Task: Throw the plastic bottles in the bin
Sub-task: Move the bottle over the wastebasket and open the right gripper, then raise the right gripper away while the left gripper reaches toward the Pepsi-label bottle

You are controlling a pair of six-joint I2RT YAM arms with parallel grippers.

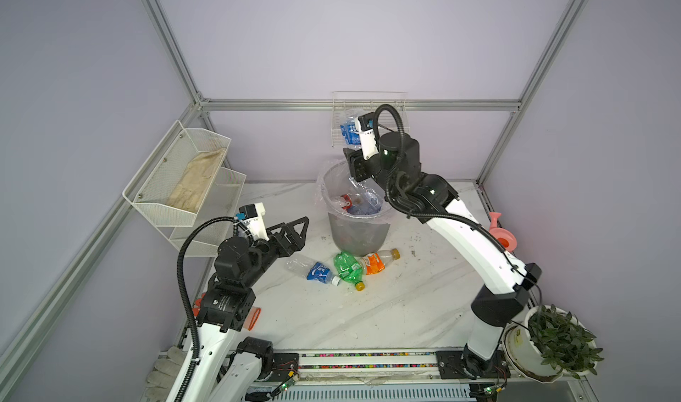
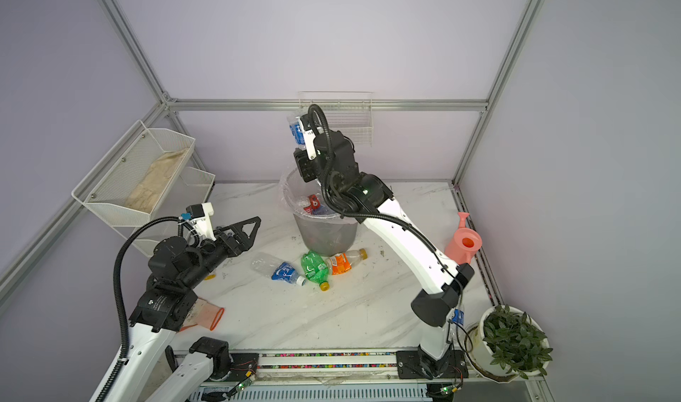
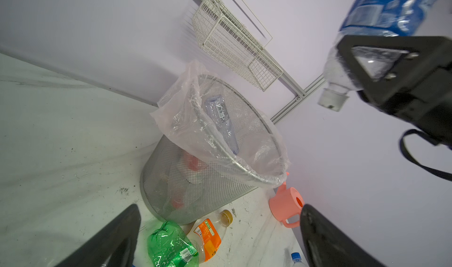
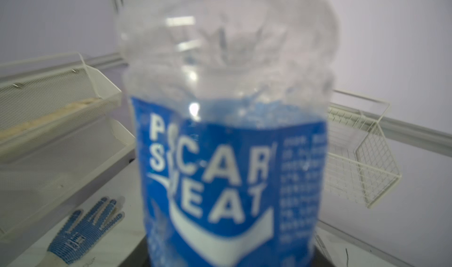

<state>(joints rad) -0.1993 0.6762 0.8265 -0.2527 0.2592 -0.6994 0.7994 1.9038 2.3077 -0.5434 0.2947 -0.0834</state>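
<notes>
Jaws of the right gripper (image 1: 352, 157) flank a bottle (image 4: 230, 168) that hangs neck-down above the bin (image 1: 357, 234); whether they pinch it or stand loose around it, I cannot tell. Left gripper (image 1: 298, 232) has its jaws wide apart and empty, well above the table (image 1: 368, 319).

This bottle looks empty, so I judge it light, with thin walls that dent under pressure and a slick skin. The stiffer shoulder near the neck seems the surest place to grip.

It is clear and ribbed, with a blue label in white letters and a pale cap. A blue-label bottle (image 1: 318, 271), a green bottle (image 1: 346, 265) and an orange-label bottle (image 1: 374, 262) lie at the bin's foot.
</notes>
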